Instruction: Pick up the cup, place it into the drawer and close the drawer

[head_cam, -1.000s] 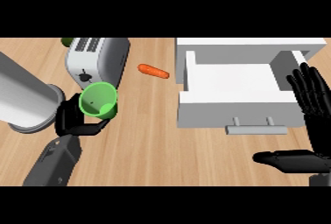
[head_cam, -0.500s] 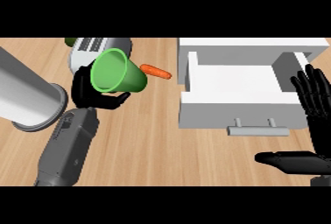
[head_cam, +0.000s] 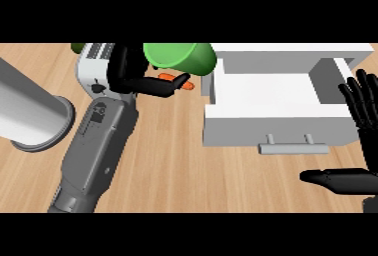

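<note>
In the head view, my left hand (head_cam: 136, 75) is shut on the green cup (head_cam: 181, 57), which is lifted and tipped, its mouth facing up-left, close to the left wall of the open white drawer (head_cam: 277, 127). The drawer's grey handle (head_cam: 293, 147) faces me, and its inside shows white. My right hand (head_cam: 362, 125) rests open at the right edge, fingers up, thumb pointing left, beside the drawer's right wall.
A white toaster (head_cam: 94, 67) lies behind my left forearm. An orange carrot (head_cam: 183, 82) lies partly hidden under the cup and thumb. A large grey cylinder (head_cam: 29, 117) lies at the left. The wooden counter (head_cam: 192, 180) spreads in front.
My left hand has carried the cup up and to the right, from beside the toaster to the drawer's left wall. The right hand has stayed in place.
</note>
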`<state>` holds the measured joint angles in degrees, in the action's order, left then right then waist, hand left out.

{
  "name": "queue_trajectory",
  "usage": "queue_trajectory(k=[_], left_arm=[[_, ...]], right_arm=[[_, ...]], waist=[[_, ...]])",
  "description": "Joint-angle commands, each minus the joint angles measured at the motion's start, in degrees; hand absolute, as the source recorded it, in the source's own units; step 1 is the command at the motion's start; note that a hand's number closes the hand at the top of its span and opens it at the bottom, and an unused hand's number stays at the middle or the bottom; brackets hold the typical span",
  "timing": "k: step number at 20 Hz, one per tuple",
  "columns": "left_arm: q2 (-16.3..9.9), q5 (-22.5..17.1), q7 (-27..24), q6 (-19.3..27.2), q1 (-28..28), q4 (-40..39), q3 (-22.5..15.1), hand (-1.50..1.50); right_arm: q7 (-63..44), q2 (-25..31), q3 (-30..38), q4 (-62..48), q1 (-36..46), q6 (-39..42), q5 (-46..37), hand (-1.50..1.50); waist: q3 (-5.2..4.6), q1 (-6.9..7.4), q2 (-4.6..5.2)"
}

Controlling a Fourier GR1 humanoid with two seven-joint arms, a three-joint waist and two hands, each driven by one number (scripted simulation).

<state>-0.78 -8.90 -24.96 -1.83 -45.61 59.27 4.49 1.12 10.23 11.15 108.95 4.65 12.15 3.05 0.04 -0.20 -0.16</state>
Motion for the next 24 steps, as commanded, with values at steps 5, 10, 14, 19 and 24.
queue_trajectory(k=[5, 10, 14, 19, 24], left_arm=[[0.76, -1.82, 6.06, 12.11, -16.05, -9.36, -5.84, 1.50], [0.77, -8.08, 7.30, 15.66, -18.80, -15.26, -10.42, 1.50], [0.77, -10.44, 6.88, 15.96, -23.98, -22.59, -10.56, 1.50], [0.78, -15.71, 6.88, 20.91, -27.62, -26.99, -17.17, 1.50], [0.78, -20.03, 2.77, 20.26, -27.72, -32.41, -21.81, 1.50]], right_arm=[[-0.48, -0.22, -0.11, 0.66, 0.49, -0.21, 0.01, -1.50], [0.81, -2.00, -2.46, 2.22, -1.84, -0.18, -1.37, -1.50], [1.99, -0.26, -0.17, 1.56, -2.62, 1.96, 1.02, -1.50], [3.91, 0.81, 1.61, -5.21, 1.96, 1.26, 0.17, -1.50], [0.97, -0.06, -0.73, -0.06, 0.60, 1.35, 0.10, -1.50]], waist=[[-0.01, -1.30, 0.34], [-0.02, -1.88, 0.41], [-0.01, -2.26, 0.57], [0.02, -2.29, 0.68], [0.01, -3.37, 0.87]])
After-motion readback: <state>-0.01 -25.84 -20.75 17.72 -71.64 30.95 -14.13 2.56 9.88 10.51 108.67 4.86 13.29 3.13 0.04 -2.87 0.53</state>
